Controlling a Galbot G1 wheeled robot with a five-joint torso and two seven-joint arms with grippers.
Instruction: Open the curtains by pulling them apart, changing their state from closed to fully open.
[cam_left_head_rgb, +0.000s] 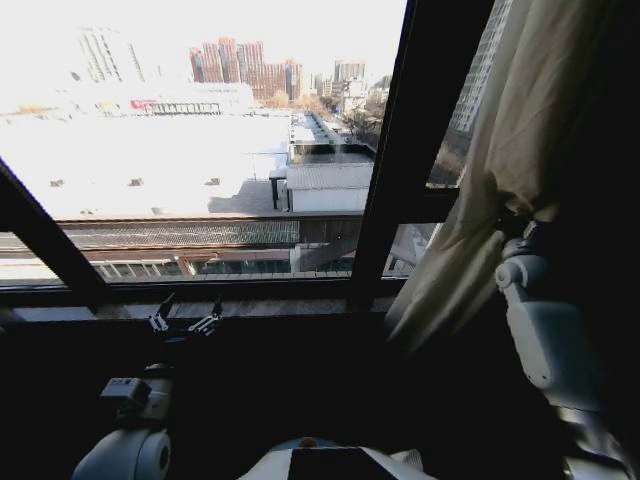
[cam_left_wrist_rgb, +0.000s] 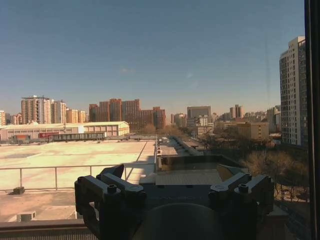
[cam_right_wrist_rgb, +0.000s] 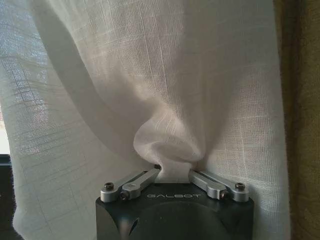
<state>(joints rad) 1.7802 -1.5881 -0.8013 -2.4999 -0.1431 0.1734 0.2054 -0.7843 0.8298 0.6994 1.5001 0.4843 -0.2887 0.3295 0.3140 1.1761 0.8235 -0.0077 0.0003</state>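
Over on the right of the scene, the curtain (cam_left_head_rgb: 520, 150) hung gathered into a bunch against the dark window frame (cam_left_head_rgb: 400, 150), drawn well clear of the wide pane to its left. In the head view its cream folds slanted down from the upper right toward the sill (cam_left_head_rgb: 200, 308), and the raised right arm (cam_left_head_rgb: 545, 340) reached up into the lower part of that bunch.

From the right wrist view, the right gripper (cam_right_wrist_rgb: 174, 172) had closed on a pinch of the fabric (cam_right_wrist_rgb: 170, 145): the cloth puckered into a tight knot just above the black body marked GALBOT, and the two silver finger links angled inward to meet at that knot. The rest of the sheer panel spread out from the pinched spot in broad pleats, left and right of the gripper and far above it.

The left gripper (cam_left_head_rgb: 185, 322) sat low and near the sill on the left, well apart from the curtain, pointing out at the glass. In the left wrist view its black fingers (cam_left_wrist_rgb: 107, 192) stood spread with a clear gap between them and nothing held; beyond them lay rooftops and distant buildings under a blue sky. A dark frame bar (cam_left_wrist_rgb: 314, 120) ran along the edge of that view.
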